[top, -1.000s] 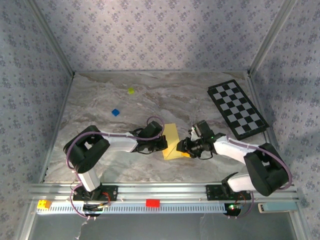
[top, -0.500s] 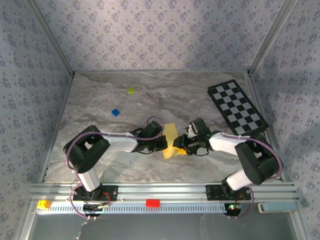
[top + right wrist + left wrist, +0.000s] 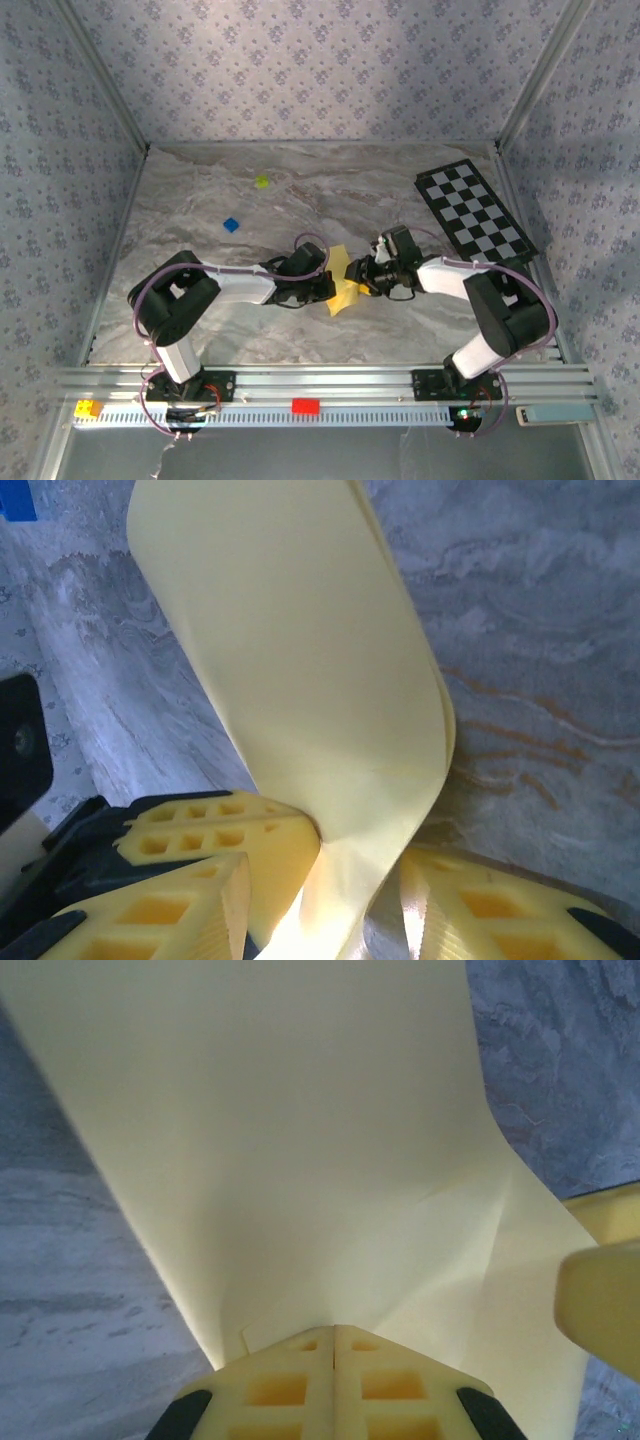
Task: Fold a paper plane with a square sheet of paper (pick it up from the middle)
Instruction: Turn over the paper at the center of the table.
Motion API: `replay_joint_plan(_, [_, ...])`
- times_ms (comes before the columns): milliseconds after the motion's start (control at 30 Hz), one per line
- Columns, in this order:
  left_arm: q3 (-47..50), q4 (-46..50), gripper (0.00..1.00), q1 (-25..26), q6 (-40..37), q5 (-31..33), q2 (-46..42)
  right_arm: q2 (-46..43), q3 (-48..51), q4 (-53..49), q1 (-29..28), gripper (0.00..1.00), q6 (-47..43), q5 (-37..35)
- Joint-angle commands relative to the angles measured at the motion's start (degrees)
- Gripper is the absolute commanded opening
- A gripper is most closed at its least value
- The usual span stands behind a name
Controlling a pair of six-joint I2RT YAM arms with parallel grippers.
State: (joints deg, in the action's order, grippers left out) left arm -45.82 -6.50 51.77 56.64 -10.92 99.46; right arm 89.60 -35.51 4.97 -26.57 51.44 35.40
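"Yellow square sheet of thin paper [image 3: 343, 284], where is it?"

"Mid-table, between the two arms and well apart from the black-and-white checkered board [image 3: 475, 218] at the far right. From above it is a small crumpled patch. The wrists overlap its edges, so its outline is hard to make out."

"Is the left gripper [image 3: 330, 290] on it?"

"Yes. In the left wrist view the left gripper [image 3: 335, 1332] has its jaws pressed together on the sheet [image 3: 300, 1140], which fans upward from the pinch. A faint crease runs across the paper to the right. The frame cuts off the sheet's top and lower right."

"And the right gripper [image 3: 362, 280]?"

"Its own camera shows the right gripper [image 3: 350, 880] with jaws apart and the sheet [image 3: 300, 670] curling down between them. The paper touches one pad [image 3: 220, 850]. A strip of grey marbled table [image 3: 520, 630] shows between it and the other pad. The paper's lower end is lost in glare at the frame's bottom."

"Anything else?"

"A small yellow-green block [image 3: 262, 182] and a small blue block [image 3: 231, 225] lie farther back on the left, away from the sheet."
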Motion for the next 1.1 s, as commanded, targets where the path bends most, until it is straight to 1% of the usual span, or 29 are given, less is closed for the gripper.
replay_joint_plan(0, [-0.2,2.5,0.00,0.6,-0.1,0.1,1.6,1.8,-0.9,1.4,0.5,0.43,-1.0,1.8])
replay_joint_plan(100, [0.0,2.3,0.00,0.5,0.1,0.1,1.4,2.1,-0.2,2.4,0.7,0.38,-0.3,1.2])
replay_joint_plan(333, [1.1,1.2,0.00,0.5,1.1,1.2,0.5,2.5,1.7,5.1,1.8,0.36,0.9,0.4])
replay_joint_plan(500, [1.3,1.5,0.00,0.5,1.2,1.5,0.1,4.4,1.5,8.2,2.5,0.36,1.4,4.4])
replay_joint_plan(633, [1.3,1.8,0.00,0.6,1.1,1.5,0.1,4.6,1.7,8.7,3.0,0.36,0.9,4.9])
replay_joint_plan(900, [1.0,1.7,0.00,0.5,1.2,1.4,0.1,5.5,1.1,7.0,4.7,0.28,-1.9,7.6])
replay_joint_plan(1067, [1.1,1.6,0.00,0.6,1.1,1.3,0.1,6.9,1.0,8.9,4.7,0.25,-2.4,8.9])
